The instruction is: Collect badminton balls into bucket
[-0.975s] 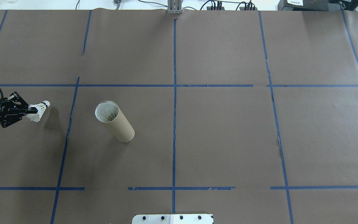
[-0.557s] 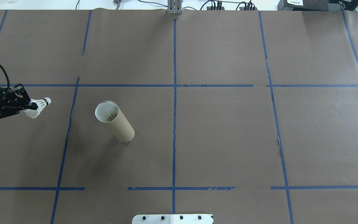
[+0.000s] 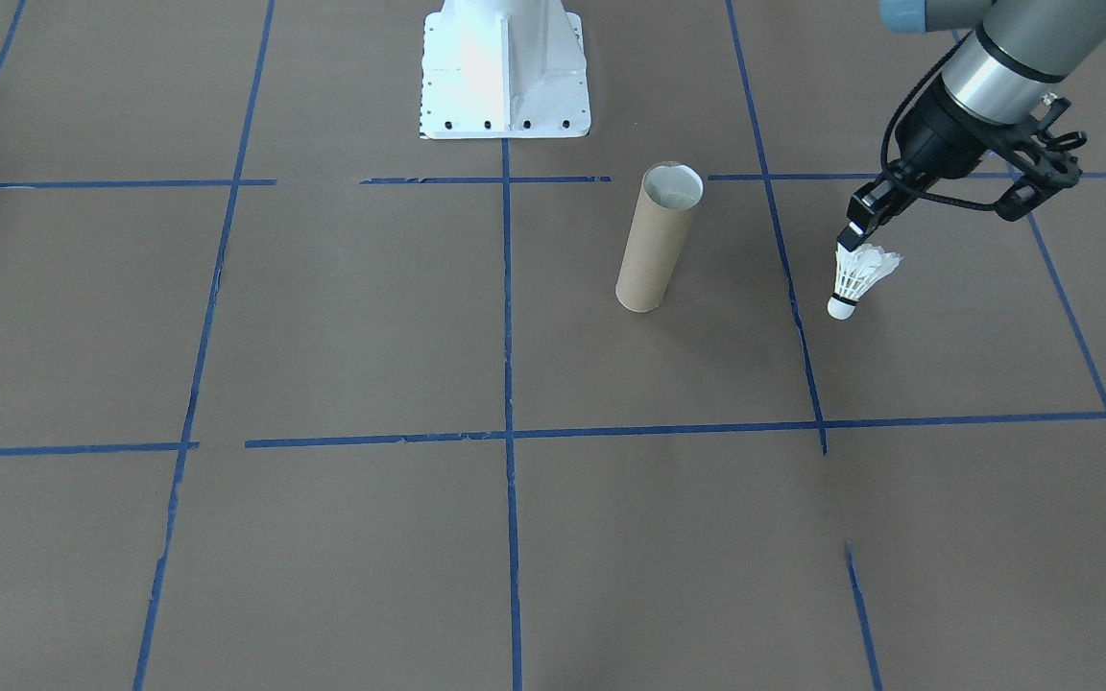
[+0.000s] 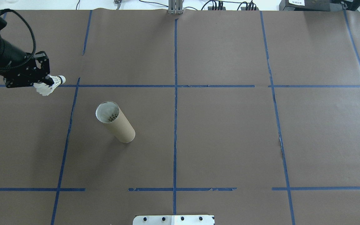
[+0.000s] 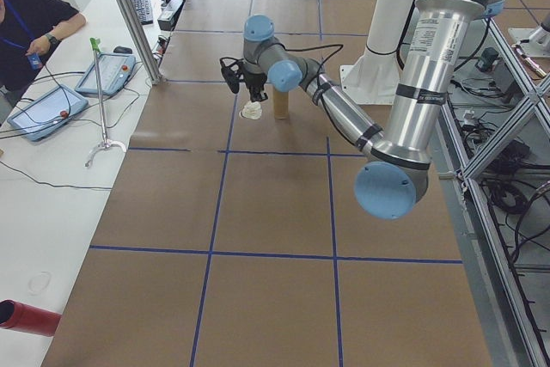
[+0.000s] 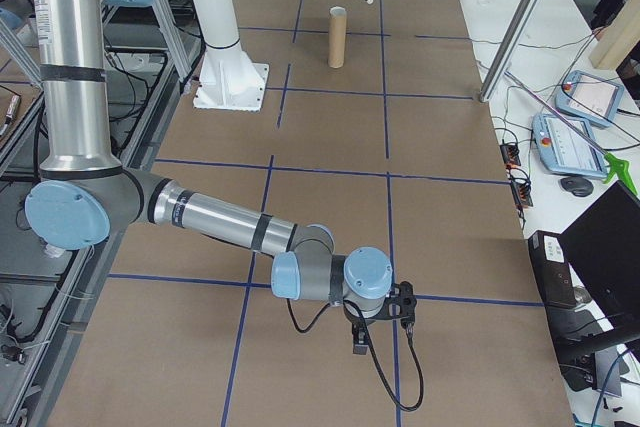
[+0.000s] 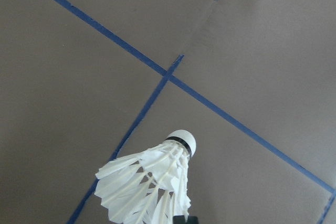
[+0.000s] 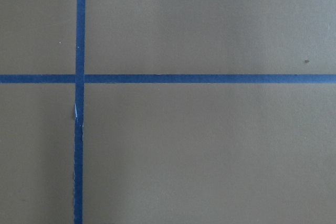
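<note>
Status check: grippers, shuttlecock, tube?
Left gripper shut on shuttlecock, airborne, cork down. Tube upright, apart. Right gripper: empty. Path clear.

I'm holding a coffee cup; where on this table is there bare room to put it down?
Everything right of the centre tape line in the overhead view is bare paper. The busy part is left: the tube stands there, and the left gripper holds a shuttlecock above the paper.

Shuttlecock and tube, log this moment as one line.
left end effector: holds shuttlecock aloft, cork down | tube: upright, shuttlecocks inside | right end effector: idle
</note>
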Tool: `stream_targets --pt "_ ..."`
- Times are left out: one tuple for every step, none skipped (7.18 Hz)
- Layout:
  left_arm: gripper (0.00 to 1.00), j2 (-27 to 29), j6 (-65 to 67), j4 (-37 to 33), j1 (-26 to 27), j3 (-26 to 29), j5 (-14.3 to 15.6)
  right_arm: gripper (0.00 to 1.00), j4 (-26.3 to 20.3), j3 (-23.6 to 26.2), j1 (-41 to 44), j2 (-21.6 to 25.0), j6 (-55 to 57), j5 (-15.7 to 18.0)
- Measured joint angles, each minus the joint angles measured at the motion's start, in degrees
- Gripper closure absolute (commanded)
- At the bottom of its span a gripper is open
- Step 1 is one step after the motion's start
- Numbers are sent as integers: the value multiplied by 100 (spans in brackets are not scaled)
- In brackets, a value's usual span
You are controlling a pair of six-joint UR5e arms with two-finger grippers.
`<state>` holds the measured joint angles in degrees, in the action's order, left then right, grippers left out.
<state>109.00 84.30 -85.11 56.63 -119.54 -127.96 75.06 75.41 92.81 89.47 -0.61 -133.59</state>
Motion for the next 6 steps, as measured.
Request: stream_targets --pt "100 628 -183 1026 -34 -92 17 0 0 0 0 0 0 0" --pt "100 1204 -293 1938 -132 -175 30 0 0 0 0 0 0 0" --pt "100 1685 -336 2711 -297 -244 87 0 0 0 0 0 0 0" --pt "100 2169 -353 3496 -532 -280 245 0 0 0 0 0 0 0" --pt "100 2546 -357 4099 -751 -288 395 0 0 0 0 0 0 0" --pt "100 2764 -356 4405 -919 -276 465 0 0 0 0 0 0 0"
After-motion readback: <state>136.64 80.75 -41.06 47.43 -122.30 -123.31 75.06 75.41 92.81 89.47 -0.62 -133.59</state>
